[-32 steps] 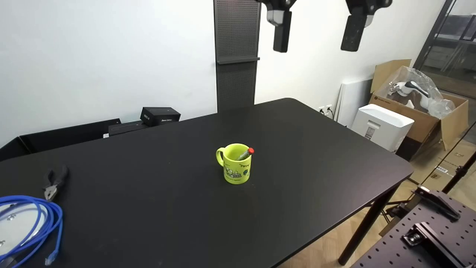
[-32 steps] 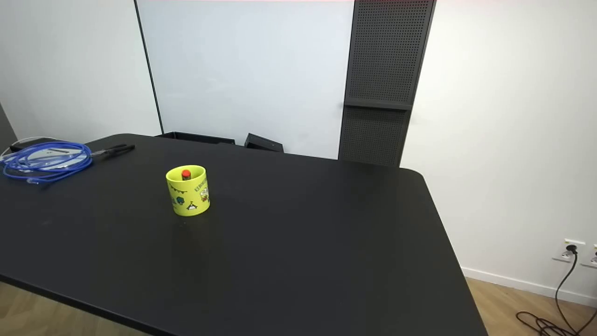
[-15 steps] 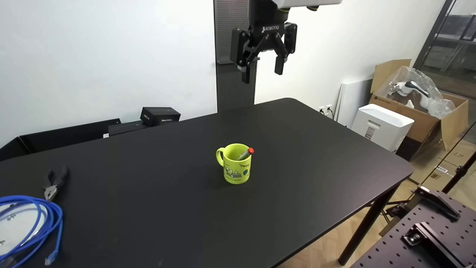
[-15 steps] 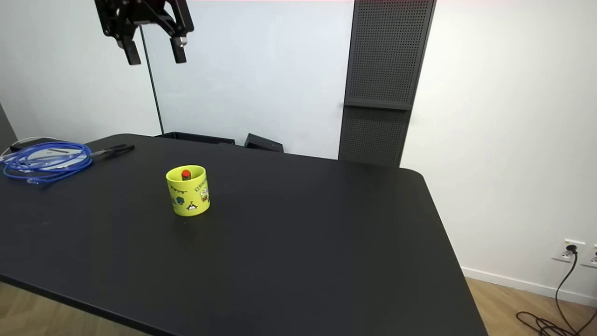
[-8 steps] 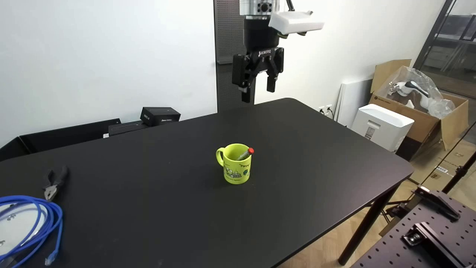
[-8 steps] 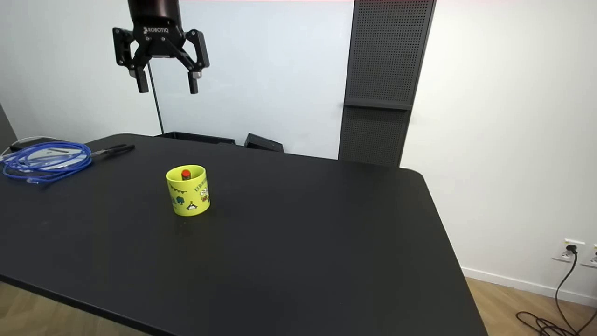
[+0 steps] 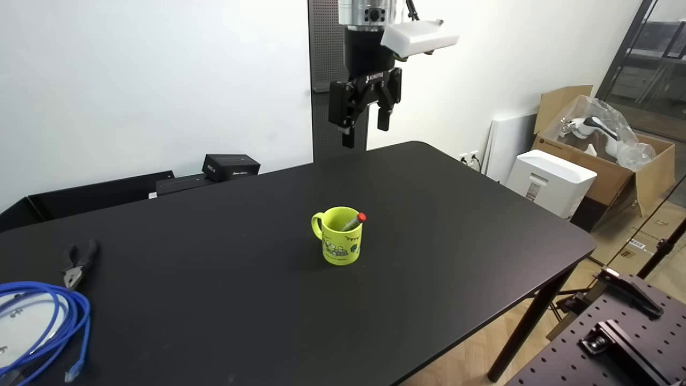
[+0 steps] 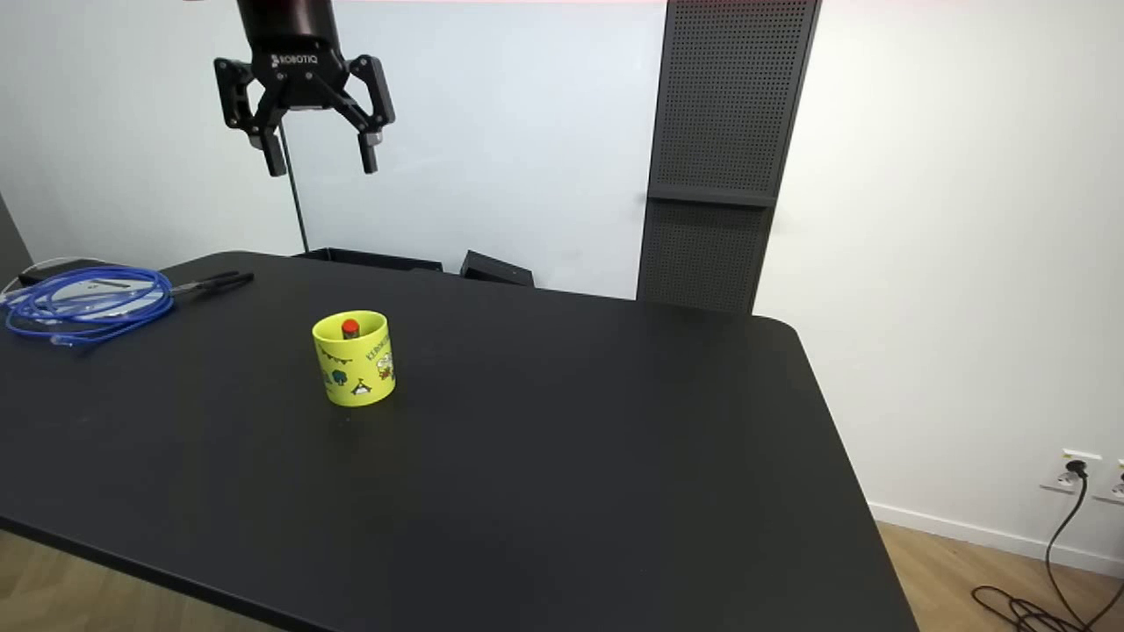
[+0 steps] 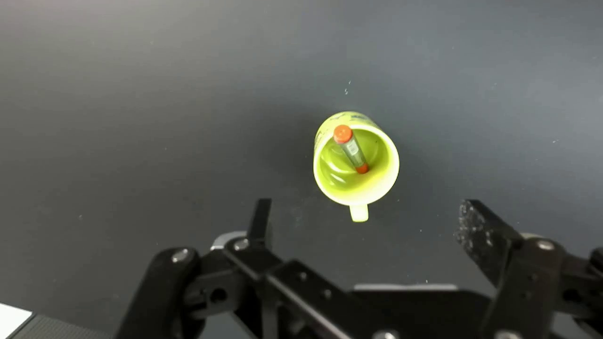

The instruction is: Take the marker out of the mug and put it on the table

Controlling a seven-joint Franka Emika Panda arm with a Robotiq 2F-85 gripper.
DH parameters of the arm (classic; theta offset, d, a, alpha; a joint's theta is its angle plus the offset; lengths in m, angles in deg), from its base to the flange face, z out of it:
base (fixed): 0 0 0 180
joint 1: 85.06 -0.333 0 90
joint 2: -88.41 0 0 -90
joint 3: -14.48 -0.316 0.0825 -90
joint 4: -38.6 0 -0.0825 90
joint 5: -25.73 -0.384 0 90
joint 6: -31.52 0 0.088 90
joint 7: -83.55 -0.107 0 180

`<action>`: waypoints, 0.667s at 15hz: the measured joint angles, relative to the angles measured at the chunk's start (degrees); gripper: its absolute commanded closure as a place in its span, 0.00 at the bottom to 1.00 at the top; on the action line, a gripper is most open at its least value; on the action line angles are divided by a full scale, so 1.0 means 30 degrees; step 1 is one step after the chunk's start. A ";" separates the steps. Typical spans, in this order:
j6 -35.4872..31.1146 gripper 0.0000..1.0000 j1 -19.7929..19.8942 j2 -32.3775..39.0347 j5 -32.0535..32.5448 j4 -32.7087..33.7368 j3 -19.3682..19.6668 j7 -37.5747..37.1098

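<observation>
Wrist view: align wide-spread gripper [image 9: 364, 206] with orange-ended marker [image 9: 353, 149] at mid-frame, pinch top, lift along tilt from yellow-green mug [image 9: 382, 181].

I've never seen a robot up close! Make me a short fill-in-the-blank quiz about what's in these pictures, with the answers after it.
1. The mug stands on a table whose top is coloured ____.
2. The marker leans ____ the mug, rather than lying beside it.
3. Up above the table, the gripper is not shut but ____.
4. The coiled cable is coloured ____.

Missing words: black; inside; open; blue.
</observation>
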 measured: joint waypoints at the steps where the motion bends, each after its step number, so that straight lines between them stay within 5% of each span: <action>1: -0.0792 0.00 -0.0108 0.0004 0.0377 -0.0140 -0.0021 -0.0094; 6: -0.5787 0.00 -0.0571 0.0260 0.2001 -0.1784 -0.0150 -0.0240; 10: -0.7686 0.00 -0.0577 0.0949 0.2179 -0.2795 -0.0053 -0.0236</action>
